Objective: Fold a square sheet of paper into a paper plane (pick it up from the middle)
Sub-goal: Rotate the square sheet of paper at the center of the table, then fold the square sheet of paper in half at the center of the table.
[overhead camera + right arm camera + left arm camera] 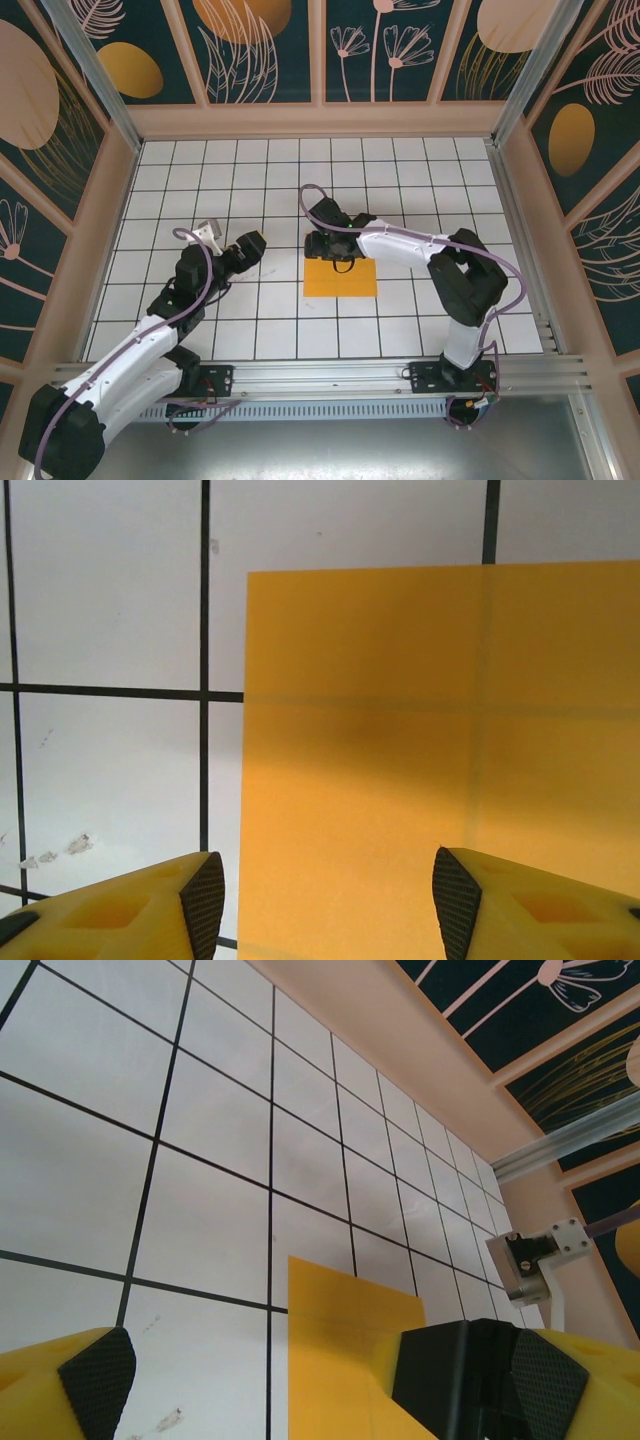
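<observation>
Right fingers (200,905), yellow with dark pads, parted and holding nothing, one either side of an edge of the square sheet of paper (420,760), plain orange-yellow, grid lines showing faintly through, flat on the white tiled surface (100,600); left fingers (95,1375) spread wide, empty, to its left.
</observation>
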Available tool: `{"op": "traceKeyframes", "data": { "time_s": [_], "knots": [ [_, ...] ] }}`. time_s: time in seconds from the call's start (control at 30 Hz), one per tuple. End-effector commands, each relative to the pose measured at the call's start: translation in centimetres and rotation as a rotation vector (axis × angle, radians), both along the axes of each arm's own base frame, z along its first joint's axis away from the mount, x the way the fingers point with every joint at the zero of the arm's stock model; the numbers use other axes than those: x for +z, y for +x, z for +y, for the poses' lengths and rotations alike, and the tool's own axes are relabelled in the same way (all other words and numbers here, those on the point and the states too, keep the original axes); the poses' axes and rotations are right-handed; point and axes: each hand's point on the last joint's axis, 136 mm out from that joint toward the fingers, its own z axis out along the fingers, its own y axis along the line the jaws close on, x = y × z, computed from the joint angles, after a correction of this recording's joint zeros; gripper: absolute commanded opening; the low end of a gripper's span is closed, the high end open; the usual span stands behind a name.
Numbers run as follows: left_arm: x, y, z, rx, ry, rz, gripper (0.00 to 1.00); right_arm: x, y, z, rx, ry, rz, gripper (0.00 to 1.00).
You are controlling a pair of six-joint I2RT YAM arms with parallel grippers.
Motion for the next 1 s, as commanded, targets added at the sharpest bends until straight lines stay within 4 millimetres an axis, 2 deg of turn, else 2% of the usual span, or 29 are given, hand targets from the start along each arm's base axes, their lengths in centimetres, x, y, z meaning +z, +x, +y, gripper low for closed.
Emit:
{"op": "traceKeyframes", "data": {
  "time_s": [0.0, 0.13, 0.23, 0.5, 0.57, 0.63, 0.77, 0.87, 0.97],
  "knots": [
    [0.5, 0.1, -0.2, -0.020, 0.009, -0.030, 0.99, -0.7, 0.1, 0.1, -0.031, -0.010, 0.028, 0.58],
    [0.5, 0.0, -0.3, -0.029, 0.017, -0.022, 0.99, -3.0, -0.6, 0.5, 0.011, -0.026, 0.071, 0.58],
    [0.3, -0.1, -0.2, -0.026, 0.026, -0.016, 0.99, -4.8, -1.3, -0.1, 0.043, -0.066, 0.099, 0.57],
    [0.3, -0.2, -0.1, -0.023, 0.025, -0.017, 0.99, -6.0, -4.0, -0.9, 0.234, -0.136, 0.124, 0.57],
    [0.3, -0.2, -0.1, -0.025, 0.023, -0.016, 0.99, -5.6, -3.7, -1.1, 0.225, -0.150, 0.112, 0.57],
    [0.3, -0.2, -0.1, -0.025, 0.020, -0.017, 0.99, -4.2, -3.1, -0.2, 0.229, -0.116, 0.081, 0.57],
    [0.4, -0.2, -0.2, -0.028, 0.016, -0.017, 0.99, 0.6, -1.2, 1.0, 0.169, -0.041, -0.023, 0.61],
    [0.3, -0.1, -0.3, -0.032, 0.009, -0.016, 0.99, 2.1, 0.5, -1.4, -0.021, -0.109, -0.055, 0.70],
    [0.1, 0.0, -0.8, -0.049, 0.004, -0.007, 0.99, 1.1, 0.9, -3.6, -0.145, -0.182, -0.018, 0.76]
  ]
}}
